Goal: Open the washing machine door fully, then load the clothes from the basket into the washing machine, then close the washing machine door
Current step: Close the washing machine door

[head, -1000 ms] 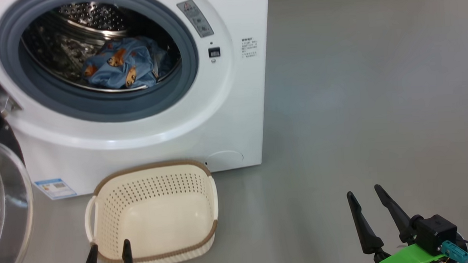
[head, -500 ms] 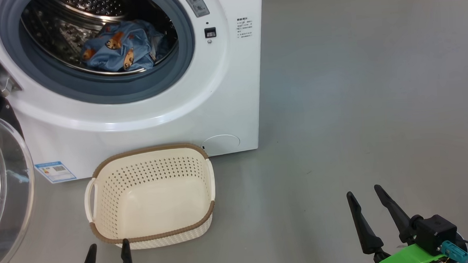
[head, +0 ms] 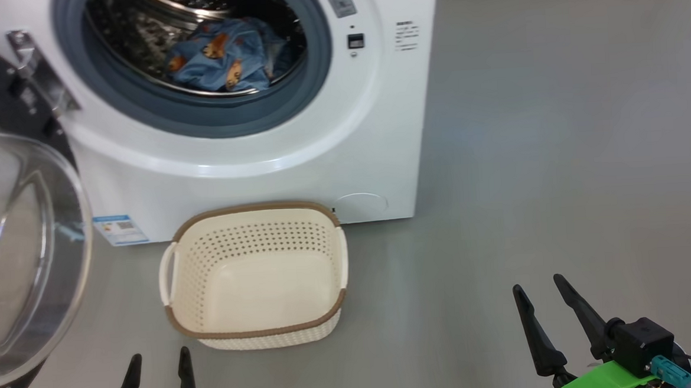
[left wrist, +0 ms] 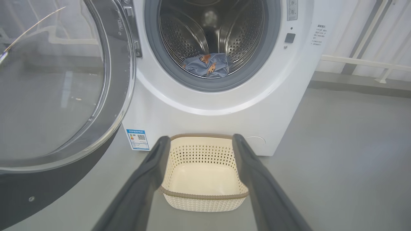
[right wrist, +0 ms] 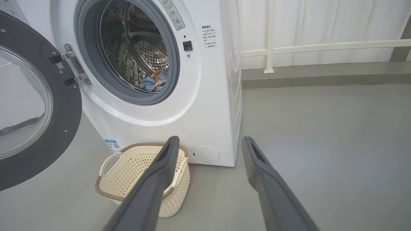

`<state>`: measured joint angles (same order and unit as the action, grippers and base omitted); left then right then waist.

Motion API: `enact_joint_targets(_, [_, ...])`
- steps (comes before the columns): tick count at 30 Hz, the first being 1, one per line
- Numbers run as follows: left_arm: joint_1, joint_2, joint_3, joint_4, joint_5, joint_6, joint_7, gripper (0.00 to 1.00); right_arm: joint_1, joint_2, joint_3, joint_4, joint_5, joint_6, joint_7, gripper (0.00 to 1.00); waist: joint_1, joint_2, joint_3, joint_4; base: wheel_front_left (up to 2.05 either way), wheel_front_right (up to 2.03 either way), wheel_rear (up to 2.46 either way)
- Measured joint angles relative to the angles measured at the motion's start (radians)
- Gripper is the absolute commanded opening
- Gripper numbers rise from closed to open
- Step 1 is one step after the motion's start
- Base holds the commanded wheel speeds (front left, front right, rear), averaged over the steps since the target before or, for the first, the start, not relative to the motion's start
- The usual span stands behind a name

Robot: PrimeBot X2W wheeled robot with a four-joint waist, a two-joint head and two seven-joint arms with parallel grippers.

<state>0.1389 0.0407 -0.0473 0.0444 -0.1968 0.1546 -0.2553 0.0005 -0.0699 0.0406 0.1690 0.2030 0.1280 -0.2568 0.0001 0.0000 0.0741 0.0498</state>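
The white washing machine (head: 296,161) stands with its door (head: 23,246) swung wide to the left, glass bowl facing me. Light blue clothes (head: 226,55) with bear prints lie inside the steel drum, seen too in the left wrist view (left wrist: 207,65) and the right wrist view (right wrist: 155,81). The cream basket (head: 258,334) sits on the floor in front of the machine with nothing in it. My left gripper (head: 156,360) is open near the bottom edge, just short of the basket. My right gripper (head: 537,287) is open at the lower right, well away from everything.
Grey floor (head: 556,147) stretches free to the right of the machine. A white railing and curtain (right wrist: 321,45) run along the back wall. The open door (left wrist: 64,96) takes up the space left of the basket.
The head camera has shifted, so the machine and basket slid right and up in view and more of the door shows. Both grippers keep the same places, open.
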Motion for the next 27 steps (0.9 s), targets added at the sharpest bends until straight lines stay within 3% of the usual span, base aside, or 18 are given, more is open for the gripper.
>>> enact_joint_targets(9, [0.001,0.0,0.006,-0.011,0.0,0.009,0.0,1.0,-0.001,-0.016,0.019,0.011,-0.003,0.0,0.0,1.0,0.0,0.0,-0.005,0.116,0.0,0.0,0.0])
enact_joint_targets(22, [0.031,0.0,0.018,-0.016,-0.001,0.019,0.0,1.0,0.001,-0.027,0.044,0.023,-0.003,0.0,0.0,1.0,-0.0001,0.0,-0.031,0.353,0.0,0.0,0.0])
enact_joint_targets(27, [0.058,0.001,0.041,-0.054,-0.019,0.055,0.0,1.0,-0.006,-0.035,0.096,0.041,-0.003,0.0,0.0,1.0,-0.0001,0.0,-0.037,0.435,0.0,0.0,0.0])
